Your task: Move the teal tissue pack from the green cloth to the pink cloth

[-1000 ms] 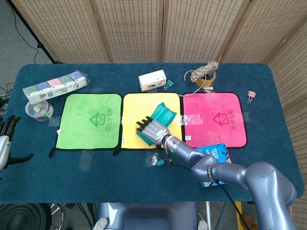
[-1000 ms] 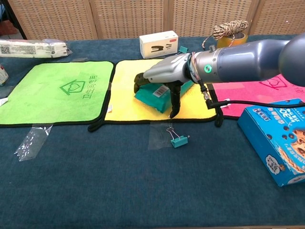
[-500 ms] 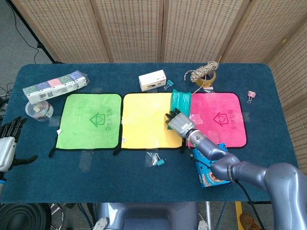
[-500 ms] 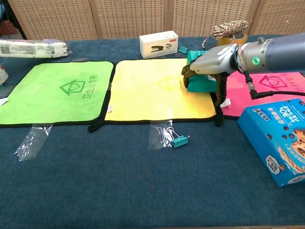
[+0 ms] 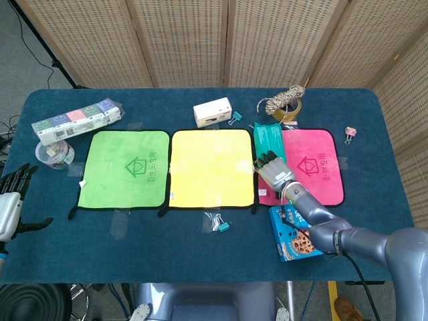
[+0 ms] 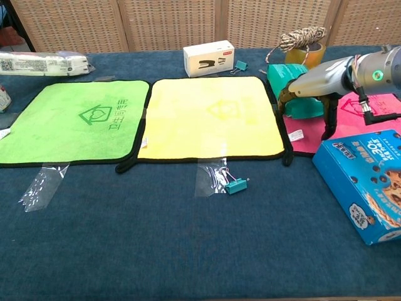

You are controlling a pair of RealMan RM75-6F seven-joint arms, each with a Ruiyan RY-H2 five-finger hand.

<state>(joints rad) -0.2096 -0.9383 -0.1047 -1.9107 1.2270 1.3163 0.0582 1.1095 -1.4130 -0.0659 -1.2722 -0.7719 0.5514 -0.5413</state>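
Note:
The teal tissue pack (image 5: 269, 140) (image 6: 289, 88) is held by my right hand (image 5: 275, 170) (image 6: 313, 84) just above the left edge of the pink cloth (image 5: 309, 162) (image 6: 369, 122). The fingers wrap over its near end; its far end sticks out toward the tape roll. The green cloth (image 5: 125, 168) (image 6: 75, 122) lies bare at the left, with the yellow cloth (image 5: 212, 166) (image 6: 210, 116) between the two. My left hand (image 5: 9, 200) hangs open over the table's left end, seen only in the head view.
A blue cookie box (image 5: 291, 229) (image 6: 366, 185) lies in front of the pink cloth, under my right forearm. A white box (image 5: 212, 112), tape roll with twine (image 5: 286, 103), small binder clips (image 5: 219, 223) (image 6: 233, 184), a tissue multipack (image 5: 77, 120) and a tape tub (image 5: 54, 154) sit around.
My right hand carried the tissue pack rightward from the yellow cloth's middle to the pink cloth's left edge. The left hand barely moved.

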